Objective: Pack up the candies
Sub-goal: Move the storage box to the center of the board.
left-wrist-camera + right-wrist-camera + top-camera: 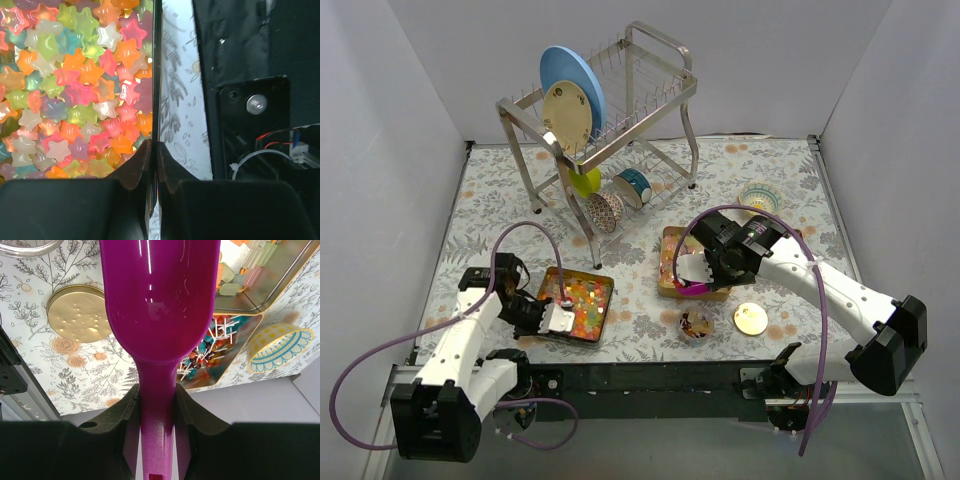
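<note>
Glossy star-shaped candies [75, 85] of many colours fill a gold tin tray [582, 336] at the front left. My left gripper [558, 318] is shut on that tray's near wall [156, 75], one finger inside and one outside. My right gripper [693, 271] is shut on the handle of a purple scoop [160, 300], held over a second gold tray [668, 240] at centre right. That tray holds small lollipops with white sticks [212, 342] and pastel candies [245, 270]. A small glass jar [697, 323] with a few candies stands in front of it.
A round gold lid [750, 318] lies right of the jar and shows in the right wrist view [79, 314]. A small patterned bowl [759, 197] sits at the back right. A metal dish rack [610, 110] with plates and cups stands at the back.
</note>
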Action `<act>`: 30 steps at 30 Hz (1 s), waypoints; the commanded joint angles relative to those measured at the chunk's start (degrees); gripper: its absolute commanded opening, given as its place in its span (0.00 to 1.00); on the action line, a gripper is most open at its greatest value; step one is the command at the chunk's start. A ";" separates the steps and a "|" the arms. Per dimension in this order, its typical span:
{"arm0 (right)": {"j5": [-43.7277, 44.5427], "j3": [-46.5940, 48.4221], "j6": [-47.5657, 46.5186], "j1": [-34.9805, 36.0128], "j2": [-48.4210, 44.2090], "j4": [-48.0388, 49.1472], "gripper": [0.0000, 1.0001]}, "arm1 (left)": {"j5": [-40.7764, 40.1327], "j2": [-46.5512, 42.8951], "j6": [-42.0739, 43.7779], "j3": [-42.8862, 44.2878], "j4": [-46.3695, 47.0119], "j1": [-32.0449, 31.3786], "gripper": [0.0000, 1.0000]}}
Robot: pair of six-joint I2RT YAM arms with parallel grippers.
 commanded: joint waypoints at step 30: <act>-0.81 -4.99 -0.39 -3.23 -5.79 0.41 0.01 | 8.85 26.96 -67.71 8.09 51.56 -35.68 0.00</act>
